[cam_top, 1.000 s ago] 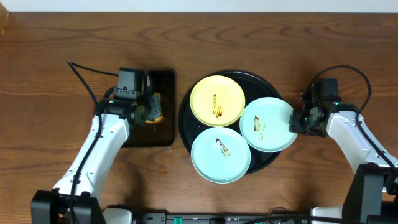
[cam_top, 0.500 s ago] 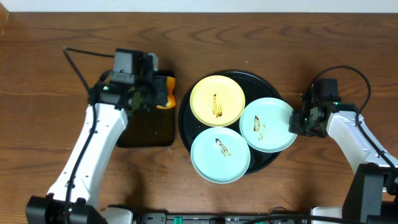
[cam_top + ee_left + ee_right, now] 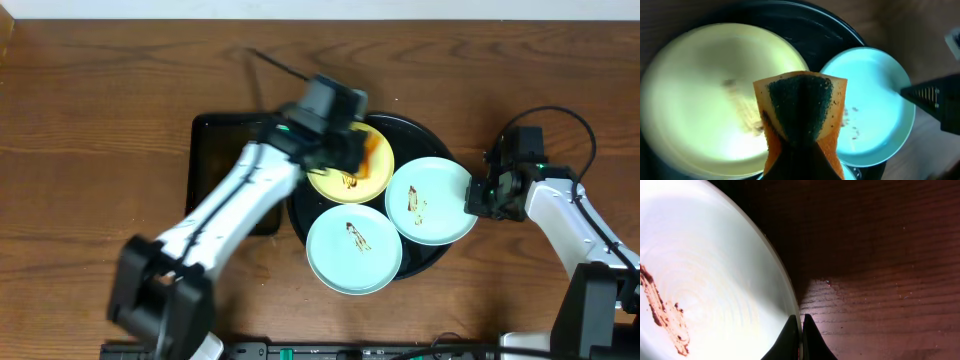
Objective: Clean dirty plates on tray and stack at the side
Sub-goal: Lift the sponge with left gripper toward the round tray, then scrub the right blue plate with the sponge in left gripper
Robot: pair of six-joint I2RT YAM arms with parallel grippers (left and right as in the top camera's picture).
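The dirty plates point(image 3: 355, 250) lie together on the tray point(image 3: 405, 128). Our left gripper point(image 3: 800, 162) is clamped on the sponge point(image 3: 801, 107) above the far yellow plate point(image 3: 705, 100). Our right gripper point(image 3: 801, 332) pinches the rim of the right mint plate point(image 3: 430, 200).

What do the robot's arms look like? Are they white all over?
Not all over. The left arm and right arm have smooth white tube-shaped links with black joints. The left gripper and right gripper are black. A thin black cable loops above the right wrist, and a tiny green light glows there.
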